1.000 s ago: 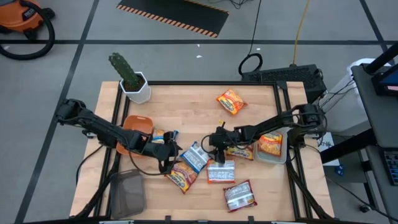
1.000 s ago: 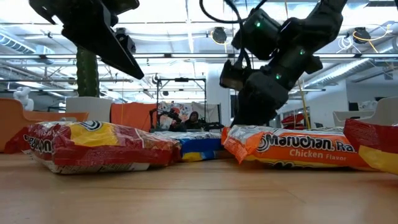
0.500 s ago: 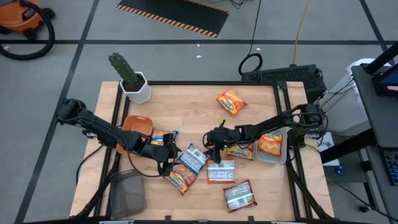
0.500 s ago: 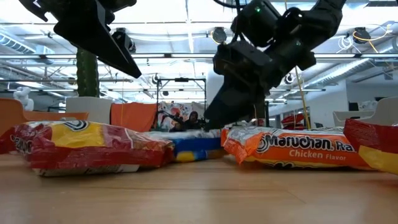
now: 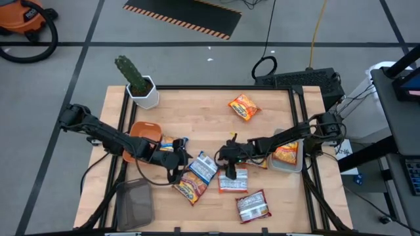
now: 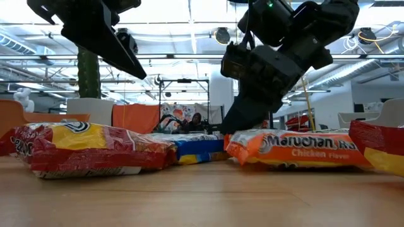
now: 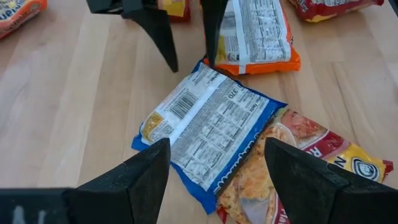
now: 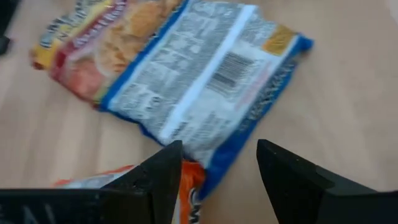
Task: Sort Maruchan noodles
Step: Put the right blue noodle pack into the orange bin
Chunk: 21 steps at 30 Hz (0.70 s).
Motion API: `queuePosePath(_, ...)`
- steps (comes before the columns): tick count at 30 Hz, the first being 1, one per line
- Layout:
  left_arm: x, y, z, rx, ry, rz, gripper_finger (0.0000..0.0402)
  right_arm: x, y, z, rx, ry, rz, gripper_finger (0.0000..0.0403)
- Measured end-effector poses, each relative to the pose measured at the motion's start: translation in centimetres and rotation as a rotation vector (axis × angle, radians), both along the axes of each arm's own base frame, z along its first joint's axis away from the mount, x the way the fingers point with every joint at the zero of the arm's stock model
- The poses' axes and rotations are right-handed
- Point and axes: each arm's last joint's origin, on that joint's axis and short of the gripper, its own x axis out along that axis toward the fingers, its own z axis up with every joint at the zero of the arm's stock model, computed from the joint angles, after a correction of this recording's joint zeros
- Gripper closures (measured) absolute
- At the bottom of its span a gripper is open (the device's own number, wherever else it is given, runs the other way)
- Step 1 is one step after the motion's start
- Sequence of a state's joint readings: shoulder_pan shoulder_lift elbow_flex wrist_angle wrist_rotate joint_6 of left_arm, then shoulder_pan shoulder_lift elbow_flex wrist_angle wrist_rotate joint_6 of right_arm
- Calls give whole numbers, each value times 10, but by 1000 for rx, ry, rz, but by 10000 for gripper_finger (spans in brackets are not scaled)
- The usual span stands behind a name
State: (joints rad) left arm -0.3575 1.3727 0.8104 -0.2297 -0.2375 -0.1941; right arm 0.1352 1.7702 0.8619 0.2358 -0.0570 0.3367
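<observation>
Jaws part open on both arms, holding nothing; grey tray [image 5: 291,168] holds orange noodle packet [image 5: 285,152]; orange bowl [image 5: 142,139] beside left arm.

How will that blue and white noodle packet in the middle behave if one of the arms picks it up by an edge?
The blue-white packet looks flat and crinkly, so it is probably light, with floppy film edges around a stiffer noodle block. Its glossy wrapper may slip between the fingers. It partly overlies the red-yellow packet, so lifting it could drag that neighbour. It will not roll.
</observation>
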Motion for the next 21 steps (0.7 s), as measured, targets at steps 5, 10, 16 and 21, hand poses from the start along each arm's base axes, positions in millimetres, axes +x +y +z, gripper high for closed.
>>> queuePosePath(5, 1, 2, 0, 0, -3, 8, 135, -3, -4, -4, -120, 35, -42, 202)
queuePosePath(10, 1, 3, 0, 0, -3, 9, 135, -2, -6, -3, -175, 24, -76, 202)
queuePosePath(16, 1, 3, 0, 1, -2, 8, 135, -2, -19, -2, -333, 15, -253, 202)
queuePosePath(21, 0, 3, -1, 5, 15, 10, 135, -1, -17, 0, -261, 1, -131, 202)
